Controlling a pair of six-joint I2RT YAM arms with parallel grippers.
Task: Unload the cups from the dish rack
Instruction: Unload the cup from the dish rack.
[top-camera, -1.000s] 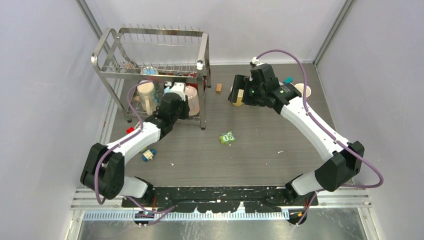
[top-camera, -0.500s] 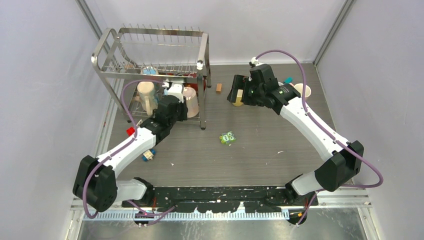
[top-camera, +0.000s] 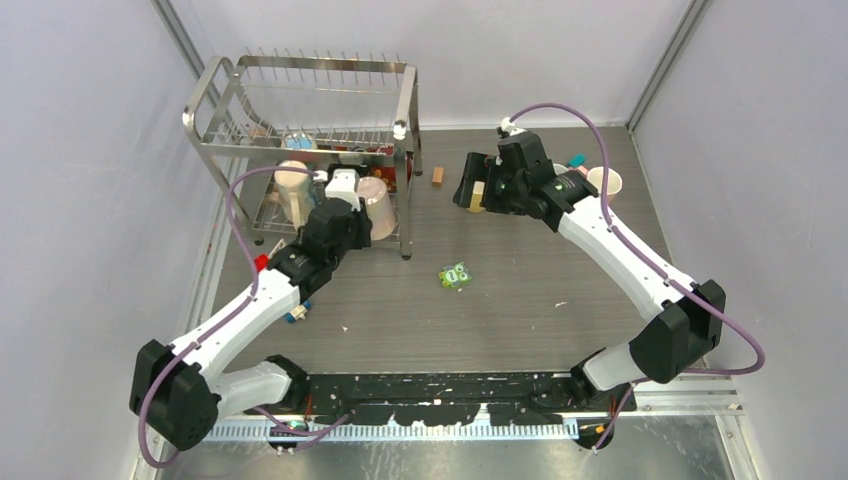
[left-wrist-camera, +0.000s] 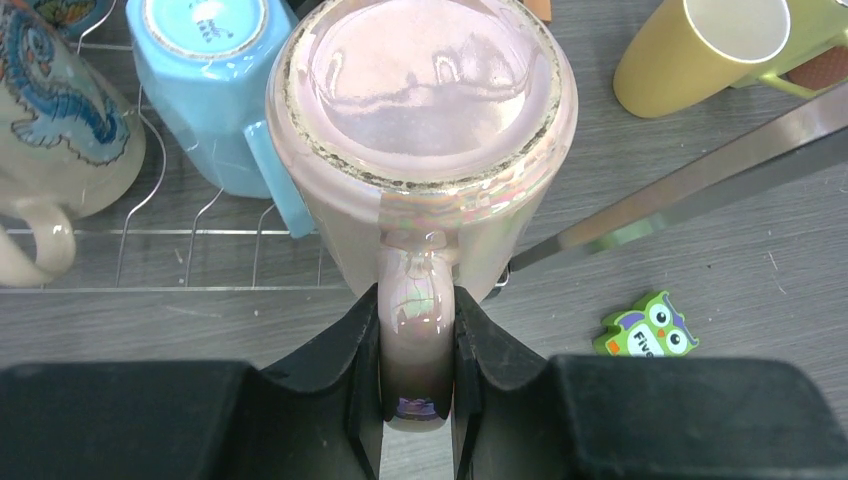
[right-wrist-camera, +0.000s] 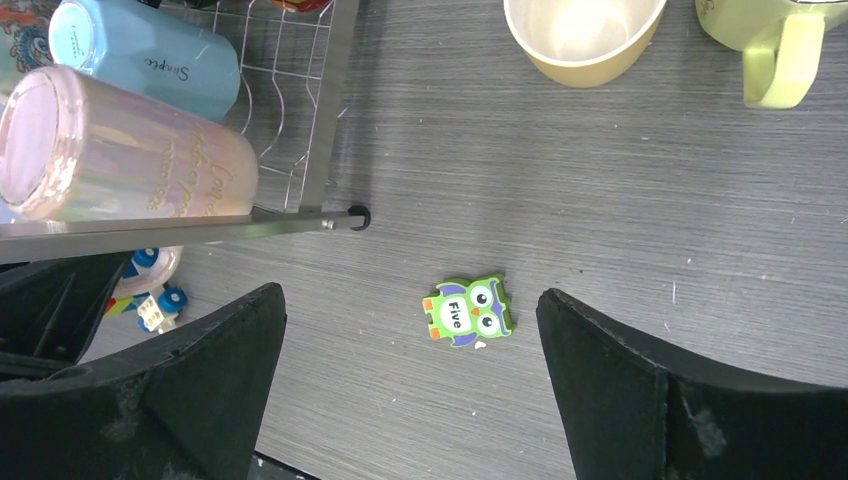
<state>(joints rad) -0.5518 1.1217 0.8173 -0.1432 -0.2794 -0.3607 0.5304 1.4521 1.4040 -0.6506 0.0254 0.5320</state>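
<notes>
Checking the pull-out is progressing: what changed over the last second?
The left arm drew back toward its base, elbow swinging out left. The pink mug, clamped by its handle in the left fingers, shifted slightly with it, toward the dish rack front. The right arm, open right fingers, blue mug and owl block stayed put.

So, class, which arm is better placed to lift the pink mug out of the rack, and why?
Left. The left gripper is shut on the handle of the pink mug at the rack. The right gripper hangs open over the table beside it, holding nothing.
</notes>
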